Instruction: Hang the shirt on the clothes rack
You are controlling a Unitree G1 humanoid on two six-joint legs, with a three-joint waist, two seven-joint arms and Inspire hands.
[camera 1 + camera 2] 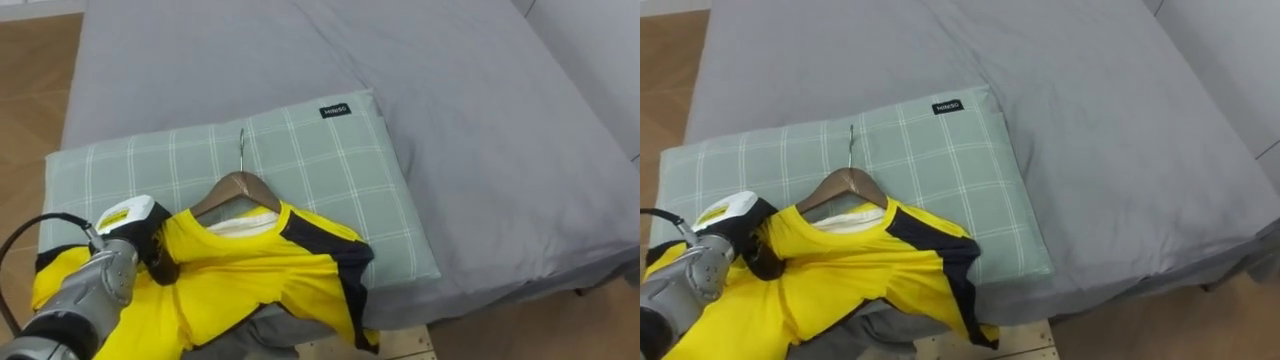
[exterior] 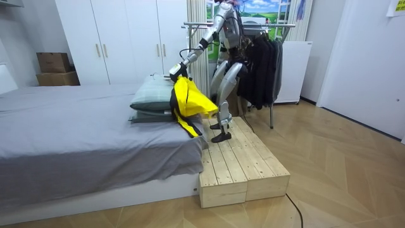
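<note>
Left hand (image 1: 157, 250) tight on yellow shirt (image 1: 255, 275)

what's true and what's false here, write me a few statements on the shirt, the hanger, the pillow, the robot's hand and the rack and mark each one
1. The yellow shirt is on a wooden hanger. True.
2. The hanger's hook lies on the checked pillow. True.
3. The pillow lies on the wooden floor. False: it lies on the grey bed.
4. The left hand hovers clear of the shirt with straight fingers. False: its fingers are curled on the shirt at one shoulder.
5. The clothes rack behind the robot is bare. False: dark clothes hang on it.
</note>
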